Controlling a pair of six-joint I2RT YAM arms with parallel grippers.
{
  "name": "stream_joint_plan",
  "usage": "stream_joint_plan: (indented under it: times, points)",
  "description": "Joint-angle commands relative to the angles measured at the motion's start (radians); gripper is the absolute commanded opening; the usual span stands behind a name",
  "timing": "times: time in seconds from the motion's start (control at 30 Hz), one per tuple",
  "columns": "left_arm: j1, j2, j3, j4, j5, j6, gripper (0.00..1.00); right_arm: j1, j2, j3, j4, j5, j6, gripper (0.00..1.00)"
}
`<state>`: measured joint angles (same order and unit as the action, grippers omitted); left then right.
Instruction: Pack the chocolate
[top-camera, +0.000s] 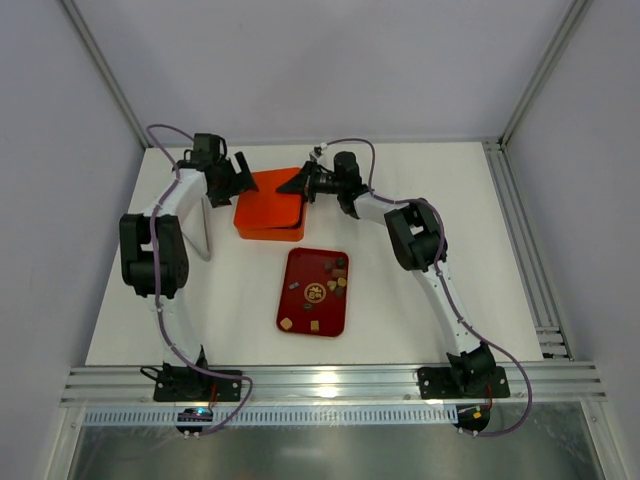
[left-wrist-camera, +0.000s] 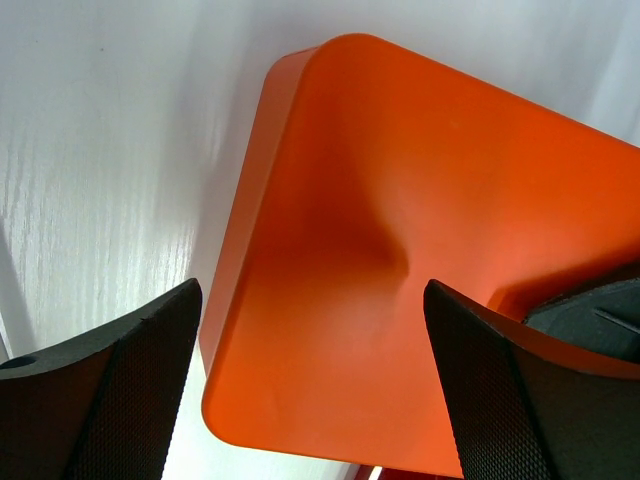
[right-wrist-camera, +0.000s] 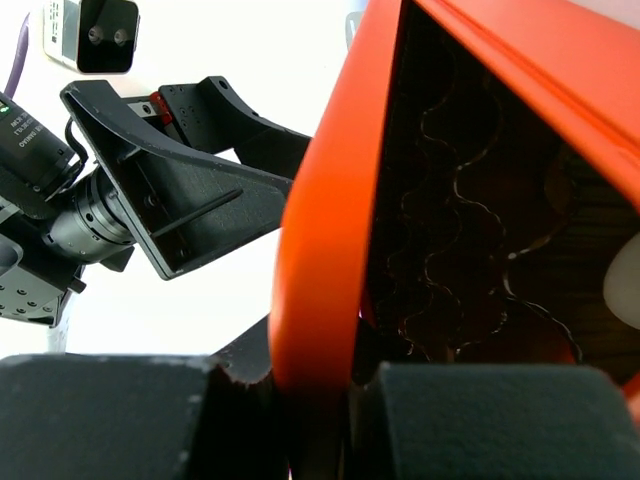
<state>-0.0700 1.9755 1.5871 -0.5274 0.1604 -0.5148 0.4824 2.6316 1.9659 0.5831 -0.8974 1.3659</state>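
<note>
The chocolate (top-camera: 316, 293), a scatter of small dark, tan and cream pieces, lies on a dark red tray (top-camera: 303, 266). The tray sits flat on the white bench (top-camera: 450, 200), on the side of the orange box (top-camera: 268, 205) nearest the arm bases and just apart from it. None of the pieces touches either hand.

The right hand (right-wrist-camera: 325, 420) comes in at the right edge of the orange box. Its two pads are closed on an orange rim, which runs up between them in the right wrist view. Just beyond that rim is a dark brown insert with wavy-walled cells. I cannot tell whether the rim belongs to the lid or to the base. From above, the orange box shows as two stacked orange layers, the upper one slightly offset.

The left hand (left-wrist-camera: 310, 330) hangs at the left edge of the orange box. Its fingers are spread wide and hold nothing, and the smooth orange top fills the view beyond them.
</note>
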Motion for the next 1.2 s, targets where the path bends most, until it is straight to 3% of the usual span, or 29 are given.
stream_joint_plan:
  times: [0.0, 1.17]
  points:
    - [-0.002, 0.008, 0.011, 0.018, 0.016, 0.012, 0.89, -0.007, -0.01, -0.004, 0.086, -0.018, 0.033, 0.18]
    - [-0.033, 0.034, 0.07, -0.042, 0.005, 0.024, 0.88, -0.082, -0.102, -0.256, 0.379, -0.011, 0.182, 0.25]
